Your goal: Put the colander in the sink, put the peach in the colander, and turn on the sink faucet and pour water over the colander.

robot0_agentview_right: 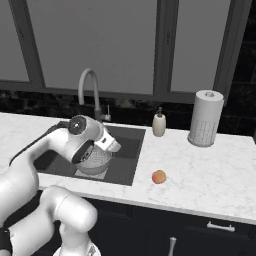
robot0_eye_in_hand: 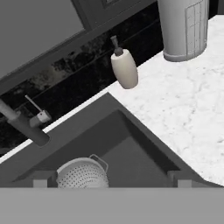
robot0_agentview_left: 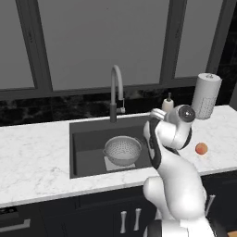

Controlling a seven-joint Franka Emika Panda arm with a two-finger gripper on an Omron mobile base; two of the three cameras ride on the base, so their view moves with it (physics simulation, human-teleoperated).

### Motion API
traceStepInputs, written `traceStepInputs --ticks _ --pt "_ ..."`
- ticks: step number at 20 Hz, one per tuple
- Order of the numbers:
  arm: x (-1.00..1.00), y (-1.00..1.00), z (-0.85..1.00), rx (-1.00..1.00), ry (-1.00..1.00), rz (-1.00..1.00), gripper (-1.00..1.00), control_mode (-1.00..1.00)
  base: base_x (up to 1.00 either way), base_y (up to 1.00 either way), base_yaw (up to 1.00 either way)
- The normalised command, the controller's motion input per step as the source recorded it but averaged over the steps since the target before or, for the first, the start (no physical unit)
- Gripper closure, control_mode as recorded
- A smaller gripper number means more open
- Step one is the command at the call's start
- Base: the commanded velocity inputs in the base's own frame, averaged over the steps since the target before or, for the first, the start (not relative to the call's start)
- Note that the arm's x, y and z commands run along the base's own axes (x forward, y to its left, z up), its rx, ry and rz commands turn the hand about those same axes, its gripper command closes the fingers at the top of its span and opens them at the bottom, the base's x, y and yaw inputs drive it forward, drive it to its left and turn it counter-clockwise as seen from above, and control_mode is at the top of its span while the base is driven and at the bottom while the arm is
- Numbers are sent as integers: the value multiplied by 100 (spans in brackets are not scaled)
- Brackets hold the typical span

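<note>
The colander (robot0_agentview_left: 122, 150) sits upright in the sink (robot0_agentview_left: 88, 139), over the lighter drain plate, roughly at the basin's centre and at 6 o'clock from the sink faucet (robot0_agentview_left: 115, 90); judged from that, the first step is done, since the bowl rests where the arched spout can reach it; the peach (robot0_agentview_left: 201, 148) lies on the white marble counter (robot0_agentview_left: 37, 157) at about 3 o'clock from the sink, well apart from the colander and clear of the basin edge, so it is probably the next thing to fetch; in the hand view the gripper (robot0_eye_in_hand: 109, 181) has its fingers spread wide and released, grasping nothing, with the colander showing low between the tips; the hand hangs above the basin's right part, tilted toward the back wall; a soap dispenser (robot0_agentview_right: 159, 124) and a paper towel roll (robot0_agentview_right: 205, 118) stand at the counter's back, at 12 to 1 o'clock from the peach, away from any likely path to it
</note>
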Motion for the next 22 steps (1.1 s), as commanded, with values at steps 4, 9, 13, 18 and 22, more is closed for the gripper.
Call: traceStepInputs --ticks 4,9,13,18,22 --pt "-87 -50 85 0 44 0 -100 -100 0 0 0" --pt "-76 -43 17 -2 49 0 -100 -100 0 0 0" --pt "-65 -61 -38 -1 26 -2 -100 -100 0 0 0" --pt "-24 -86 -48 1 17 -2 -100 -100 0 0 0" --pt "0 -60 -32 4 12 0 -100 -100 0 0 0"
